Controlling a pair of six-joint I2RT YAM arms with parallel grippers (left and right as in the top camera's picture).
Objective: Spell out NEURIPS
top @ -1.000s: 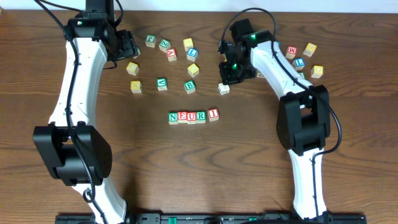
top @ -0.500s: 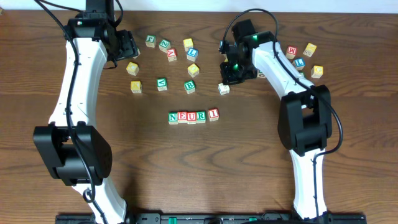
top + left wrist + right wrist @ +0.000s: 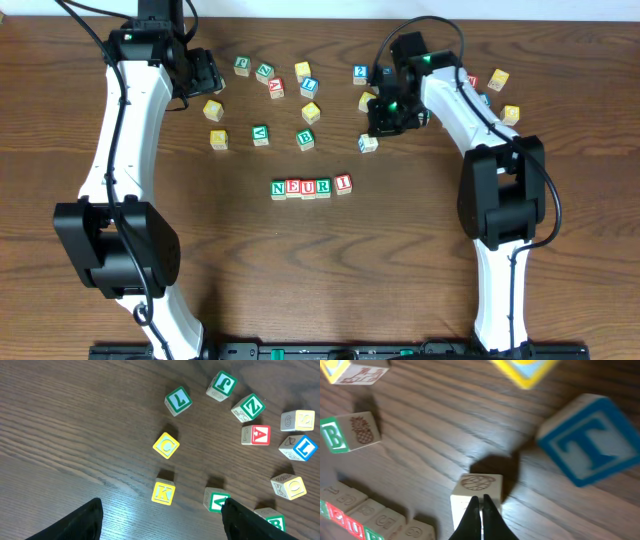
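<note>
The row (image 3: 312, 186) reads N-E-U-R-I, so placing P is the step in hand. Far up-left of the row, the left gripper (image 3: 161, 516) hangs spread and empty. Just up-right of the row, the right gripper (image 3: 481, 504) (fingers pressed together) points at a loose cube (image 3: 476, 491) whose letter is hidden. If it is the P, the fingers must part, then pinch it.
</note>
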